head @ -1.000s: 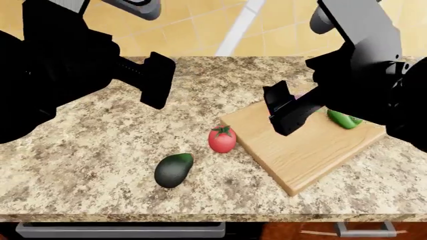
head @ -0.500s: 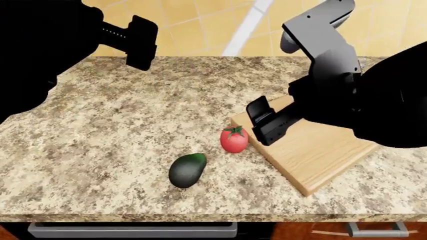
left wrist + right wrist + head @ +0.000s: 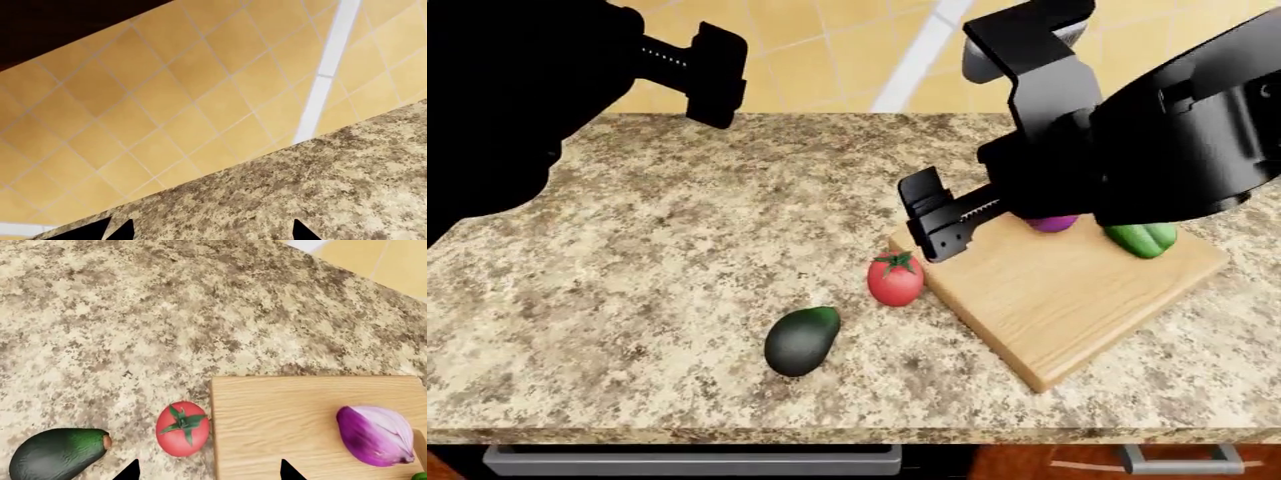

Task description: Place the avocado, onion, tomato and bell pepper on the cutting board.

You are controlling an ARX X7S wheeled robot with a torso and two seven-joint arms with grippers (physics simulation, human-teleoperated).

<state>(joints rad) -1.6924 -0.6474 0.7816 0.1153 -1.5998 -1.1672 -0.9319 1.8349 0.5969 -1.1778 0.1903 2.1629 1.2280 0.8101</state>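
Our right fingers (image 3: 934,222) hang spread and empty over the near-left corner of the board (image 3: 1068,290), with nothing between them; in the right wrist view only the two dark fingertips (image 3: 129,471) show at the frame edge, with the tomato (image 3: 182,428) lying between and just ahead of them. That is the relation we judge the next move to turn on: the tomato (image 3: 896,279) sits on the table (image 3: 667,240) touching or just beside the board's left edge, directly below and slightly toward us from the right fingers, so a short drop would bring them around it. It is round, so no axis matters there. The avocado (image 3: 802,340) lies further left and nearer us, apart from the tomato, its long axis running diagonally with the stem end pointing up toward the tomato; the fingers would want to close across its narrow width. The onion (image 3: 1052,223) and the pepper (image 3: 1141,239) already rest on the board's far side, partly hidden by the right arm. Our left fingers (image 3: 714,75) are raised high over the far-left table, well away from everything; we cannot tell whether they are spread or closed. The right arm is clearly nearer both remaining items.
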